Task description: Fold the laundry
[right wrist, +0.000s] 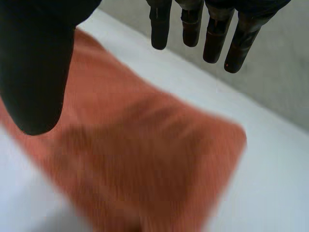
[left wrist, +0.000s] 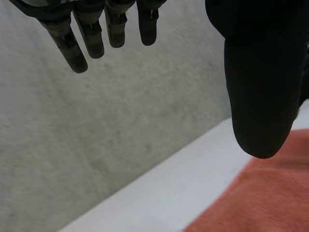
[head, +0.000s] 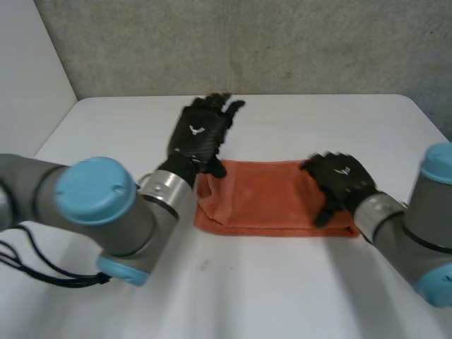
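Left hand: positioned at the left end of the orange cloth, with the palm lifted clear of the table and the fingers pointing toward the grey wall. In the left wrist view its fingers are straight and spread away from the thumb, with nothing between them. The cloth lies below the thumb, and a bare strip of table runs beside it.

Right hand: positioned over the right end of the cloth. In the right wrist view its fingers are extended, the thumb is held apart from them, and nothing is grasped. The cloth lies under the palm. Whether the hand touches the fabric cannot be determined.

Cloth: lying on the white table as a long, folded rectangle between the two hands, near the middle of the table. Its right part lies flat. Its left end is slightly bunched and raised just beside the left thumb.
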`<state>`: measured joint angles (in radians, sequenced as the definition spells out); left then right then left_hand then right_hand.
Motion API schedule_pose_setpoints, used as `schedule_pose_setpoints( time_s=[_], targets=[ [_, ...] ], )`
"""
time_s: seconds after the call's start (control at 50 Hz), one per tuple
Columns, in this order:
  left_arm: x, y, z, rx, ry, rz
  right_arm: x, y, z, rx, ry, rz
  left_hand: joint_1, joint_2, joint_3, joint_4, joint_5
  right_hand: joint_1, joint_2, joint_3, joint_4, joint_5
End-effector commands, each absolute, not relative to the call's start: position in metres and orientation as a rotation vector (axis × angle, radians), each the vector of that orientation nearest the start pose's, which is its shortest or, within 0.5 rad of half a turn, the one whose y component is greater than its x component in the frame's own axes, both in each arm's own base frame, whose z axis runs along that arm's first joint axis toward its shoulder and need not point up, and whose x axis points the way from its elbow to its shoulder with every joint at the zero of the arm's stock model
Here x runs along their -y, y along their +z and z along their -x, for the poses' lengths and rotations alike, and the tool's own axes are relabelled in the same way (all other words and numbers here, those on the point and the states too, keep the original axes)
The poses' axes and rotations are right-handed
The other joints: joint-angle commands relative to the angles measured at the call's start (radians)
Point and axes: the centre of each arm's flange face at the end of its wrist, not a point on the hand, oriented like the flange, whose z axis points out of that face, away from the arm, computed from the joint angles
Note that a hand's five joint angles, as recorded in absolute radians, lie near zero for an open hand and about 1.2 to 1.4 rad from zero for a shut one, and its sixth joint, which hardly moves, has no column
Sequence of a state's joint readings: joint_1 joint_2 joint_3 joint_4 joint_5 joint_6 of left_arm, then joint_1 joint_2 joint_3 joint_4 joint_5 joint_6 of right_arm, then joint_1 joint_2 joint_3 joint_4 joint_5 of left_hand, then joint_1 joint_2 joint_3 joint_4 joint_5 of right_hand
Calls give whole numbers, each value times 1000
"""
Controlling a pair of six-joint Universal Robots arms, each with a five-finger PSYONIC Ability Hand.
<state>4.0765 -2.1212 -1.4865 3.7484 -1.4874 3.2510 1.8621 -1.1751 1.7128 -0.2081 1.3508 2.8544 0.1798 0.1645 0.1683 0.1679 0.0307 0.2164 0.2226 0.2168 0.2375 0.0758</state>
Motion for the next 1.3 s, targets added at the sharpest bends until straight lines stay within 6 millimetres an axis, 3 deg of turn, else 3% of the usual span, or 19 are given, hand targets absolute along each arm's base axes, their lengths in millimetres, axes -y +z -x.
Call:
schedule_pose_setpoints(
  time_s=[0.02,0.06,0.12,0.14,0.28,0.34,0.36,0.4,0.42,0.46,0.54,0.58,0.7,0.74,0.82,0.88,0.98,1.16,1.3],
  targets=[
    [267,155,374,-2298,-2542,-1038,281,129,-204,-2411,-1664,851,1,17,13,13,-24,209,203,209,188,175],
    [268,148,374,-2313,-2512,-1049,285,122,-199,-2418,-1700,922,1,17,13,13,-24,662,655,661,640,628],
    [267,142,372,-2332,-2462,-1068,289,118,-197,-2420,-1722,957,1,17,13,13,-24,917,910,916,896,883],
    [266,140,369,-2342,-2437,-1067,294,118,-194,-2422,-1753,989,-2,14,10,10,-27,1177,1171,1177,1156,1143],
    [260,148,343,-2381,-2357,-1009,313,140,-203,-2318,-1943,1101,-5,11,7,7,-30,1180,1174,1179,1159,1146],
    [258,154,323,-2384,-2327,-945,300,176,-263,-2052,-2080,1209,-2,14,10,10,-27,1180,1174,1179,1159,1146],
    [256,161,314,-2378,-2320,-906,300,176,-263,-2051,-2081,1210,-2,14,10,10,-27,1180,1174,1179,1159,1146],
    [251,167,304,-2371,-2316,-871,276,183,-313,-1858,-2062,1302,-2,14,10,10,-27,1180,1174,1179,1159,1146],
    [247,171,299,-2368,-2312,-852,275,183,-314,-1857,-2062,1303,-2,14,10,10,-27,1180,1174,1179,1159,1146],
    [244,175,293,-2364,-2311,-829,247,175,-356,-1717,-2003,1394,-4,11,7,8,-30,1180,1174,1179,1159,1146],
    [236,185,280,-2339,-2310,-749,220,162,-384,-1609,-1942,1481,-5,10,6,7,-31,1180,1174,1179,1159,1146],
    [235,189,277,-2325,-2318,-725,192,135,-404,-1546,-1831,1577,-5,10,6,7,-31,1180,1174,1179,1159,1146],
    [239,199,273,-2286,-2348,-677,180,118,-406,-1559,-1719,1629,-5,10,6,7,-31,1014,1007,1013,992,980],
    [241,202,274,-2275,-2365,-674,182,134,-403,-1570,-1750,1591,-5,10,6,7,-31,26,20,25,5,-8],
    [249,215,282,-2232,-2439,-669,200,166,-390,-1621,-1836,1449,-5,10,6,7,-31,-42,-48,-42,-63,-76],
    [252,220,287,-2210,-2471,-668,234,192,-363,-1752,-1888,1182,-5,10,6,7,-31,-42,-48,-42,-63,-76],
    [251,211,329,-2257,-2533,-826,258,207,-339,-1849,-1829,868,-5,11,7,7,-30,-42,-48,-42,-63,-76],
    [245,162,359,-2512,-2335,-952,279,158,-330,-2103,-1554,766,-2,14,10,10,-27,-42,-48,-42,-63,-76],
    [242,134,354,-2639,-2097,-972,293,130,-329,-2218,-1442,765,-4,11,7,8,-30,-42,-48,-42,-63,-76]
  ],
)
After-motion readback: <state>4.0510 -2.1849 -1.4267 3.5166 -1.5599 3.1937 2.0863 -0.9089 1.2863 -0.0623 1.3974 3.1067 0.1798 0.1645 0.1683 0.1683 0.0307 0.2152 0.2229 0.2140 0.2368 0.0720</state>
